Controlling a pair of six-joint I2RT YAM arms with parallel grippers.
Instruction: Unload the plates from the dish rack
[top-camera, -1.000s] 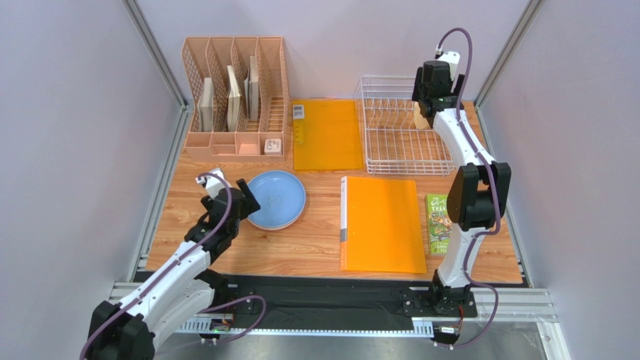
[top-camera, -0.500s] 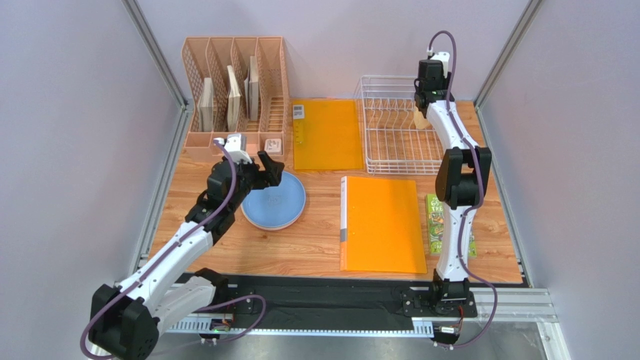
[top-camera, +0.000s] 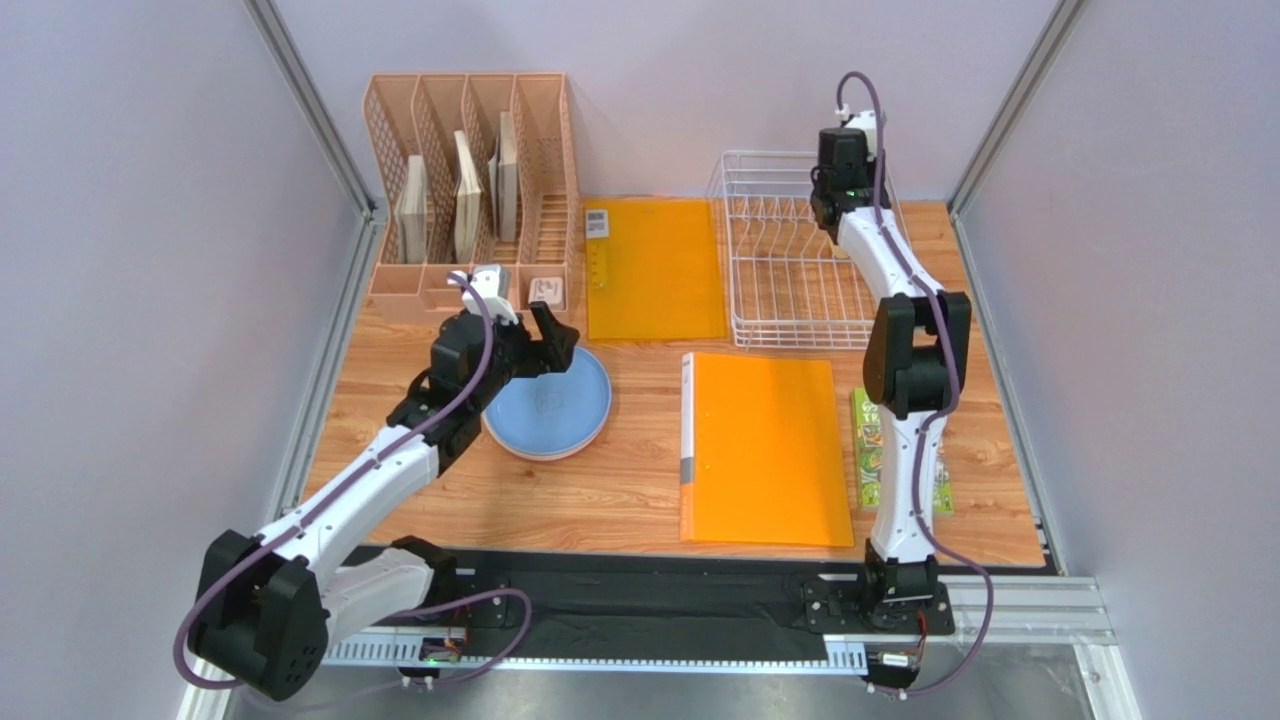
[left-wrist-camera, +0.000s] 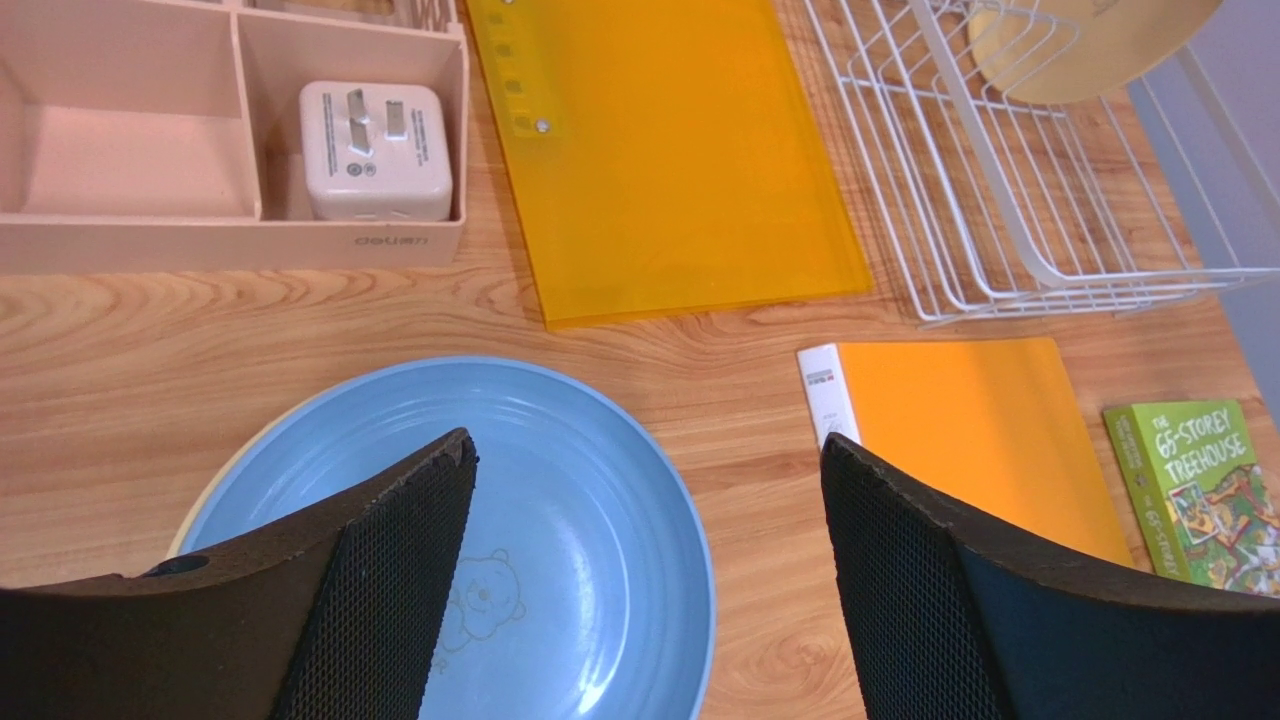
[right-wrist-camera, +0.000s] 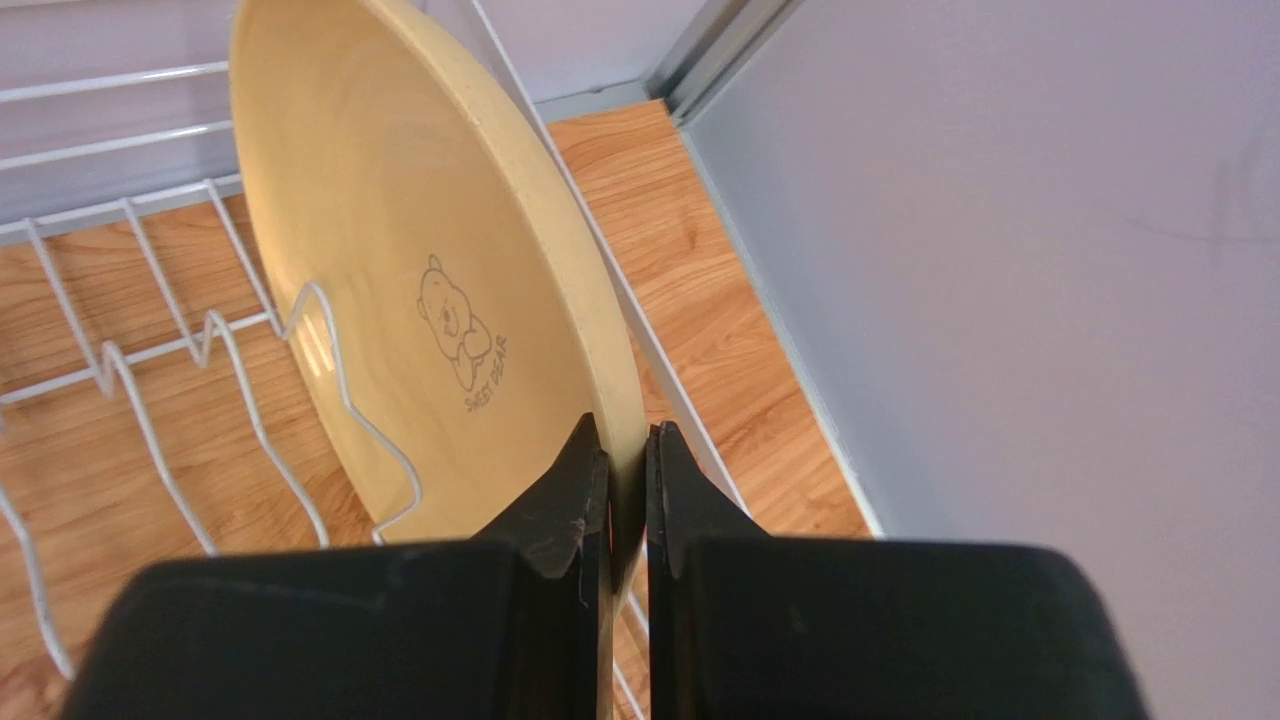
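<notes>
right wrist view shows the right gripper pinched tight on the rim of the tan plate, one finger on each face. that plate stands on edge among the prongs at the far right of the rack, with a bear print on its face. the left gripper hangs spread wide above the blue plate, holding nothing. the blue plate lies flat on the table, just in front of the organizer, which has a white plug in one bin. a folder lies between organizer and rack. a binder and a book lie nearer.
</notes>
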